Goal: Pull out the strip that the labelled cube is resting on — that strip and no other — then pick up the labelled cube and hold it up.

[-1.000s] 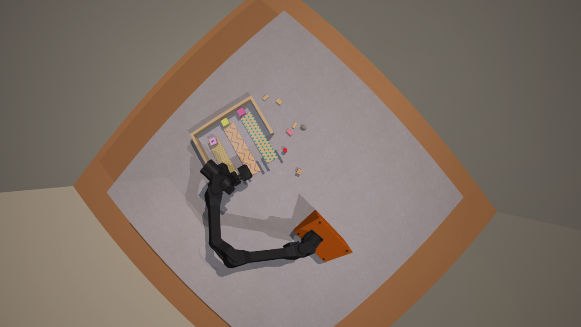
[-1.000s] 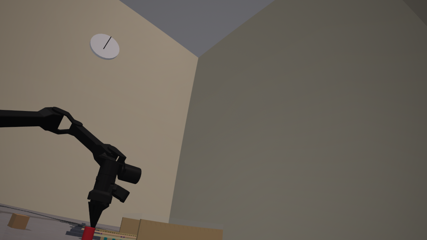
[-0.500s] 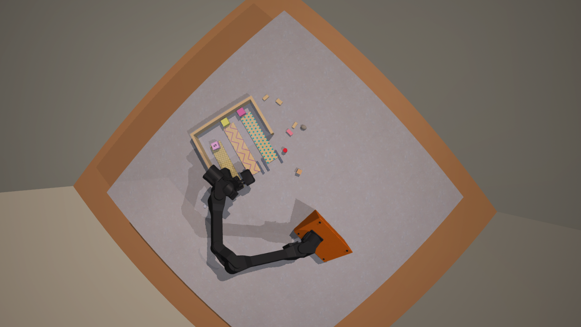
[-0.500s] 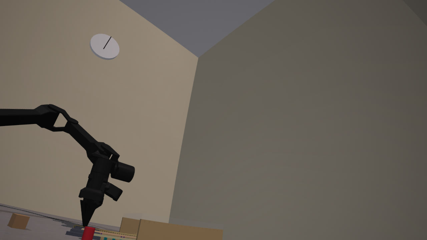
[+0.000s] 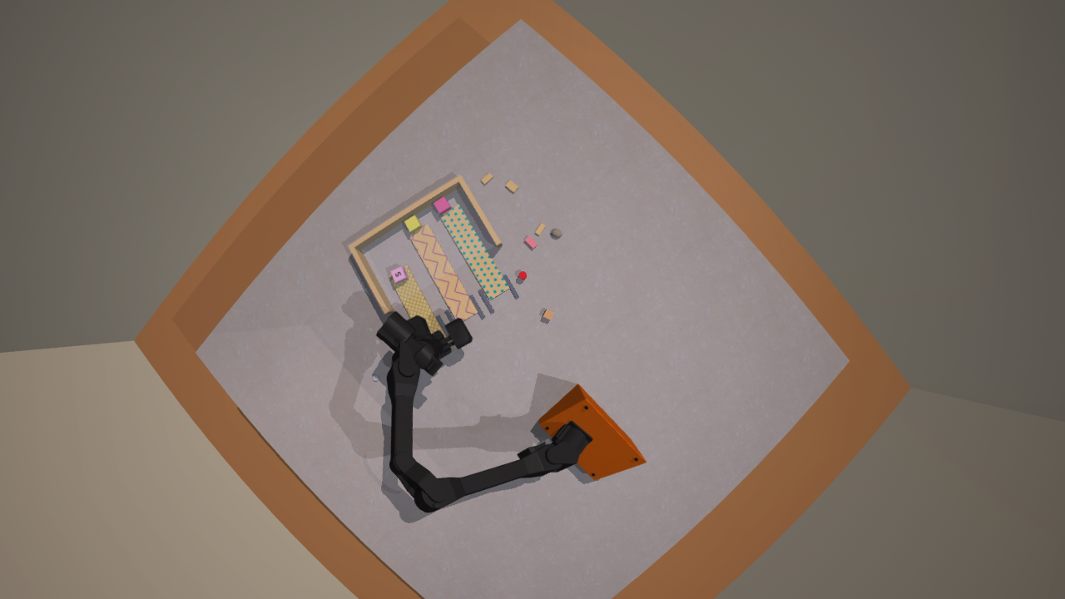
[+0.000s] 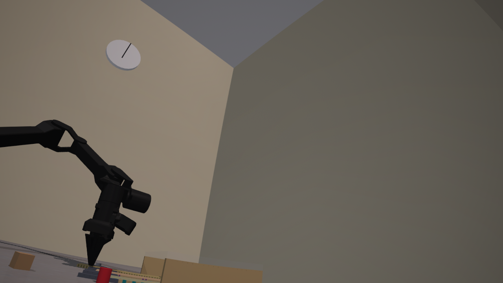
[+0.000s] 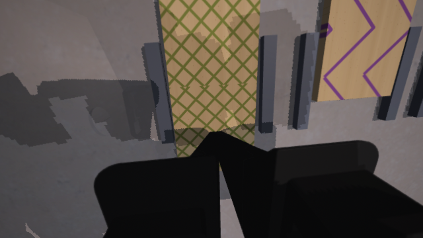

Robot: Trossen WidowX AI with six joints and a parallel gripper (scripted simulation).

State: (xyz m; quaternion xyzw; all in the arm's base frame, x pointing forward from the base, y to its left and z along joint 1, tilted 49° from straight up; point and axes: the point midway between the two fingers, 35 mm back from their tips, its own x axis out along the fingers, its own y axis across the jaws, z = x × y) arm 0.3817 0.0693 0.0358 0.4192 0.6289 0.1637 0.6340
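Note:
The labelled cube, pale pink with a dark S, sits at the back end of the green crosshatch strip; how much of it the strip supports is unclear. My gripper is shut with nothing between its fingers. Its tips are down at the top face of this strip near the front end, which sticks out past the grey rails. The purple zigzag strip and the teal dotted strip lie alongside. A yellow cube and a magenta cube are near their back ends.
A wooden wall encloses the strips on three sides. A red cylinder, an orange-brown block, a grey stone and several small blocks lie to the right. An orange wedge is at the arm's base.

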